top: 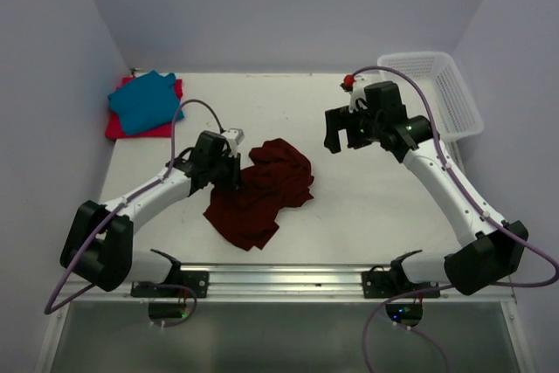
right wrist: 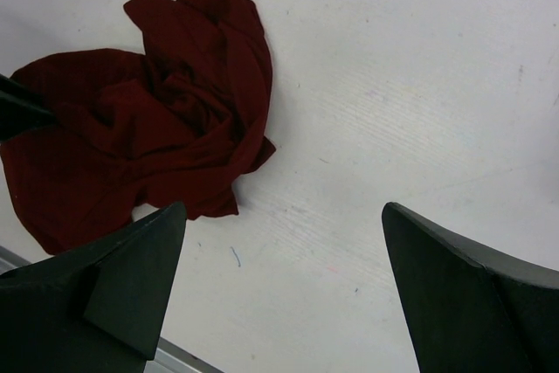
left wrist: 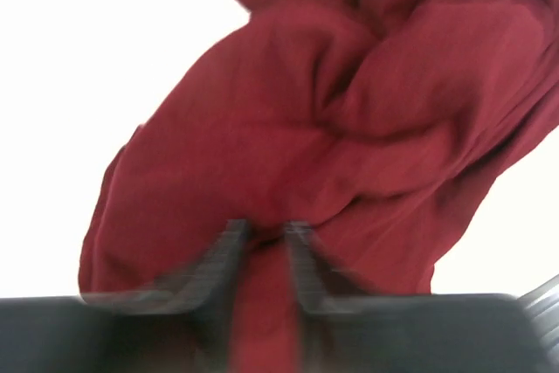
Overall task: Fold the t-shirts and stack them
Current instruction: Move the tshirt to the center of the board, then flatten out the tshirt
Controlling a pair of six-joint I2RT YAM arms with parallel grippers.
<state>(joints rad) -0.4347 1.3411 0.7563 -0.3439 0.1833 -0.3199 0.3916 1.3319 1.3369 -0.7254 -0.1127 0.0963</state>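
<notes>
We judge that the step in hand is the first grasp on the dark maroon cloth t-shirt (top: 266,189), which lies crumpled and not yet folded near the middle of the white tabletop (top: 367,207). The left pincer (top: 235,179) is at the left edge of this heap. In the left wrist view its fingers (left wrist: 225,251) stand narrow with a fold of the maroon cloth (left wrist: 332,128) between them, so it seems to hold the cloth, although this view is blurred. The right pincer (top: 342,141) hangs wide above the bare tabletop, to the right of the heap and apart from it, holding nothing.

In the upper left of the top view, the teal blue folded t-shirt (top: 144,100) lies on the bright red-pink t-shirt (top: 118,127). We think these two are already stacked.

For the next move, we believe the right pincer must take a second edge of the shirt, so that both arms can spread it flat before any fold.
</notes>
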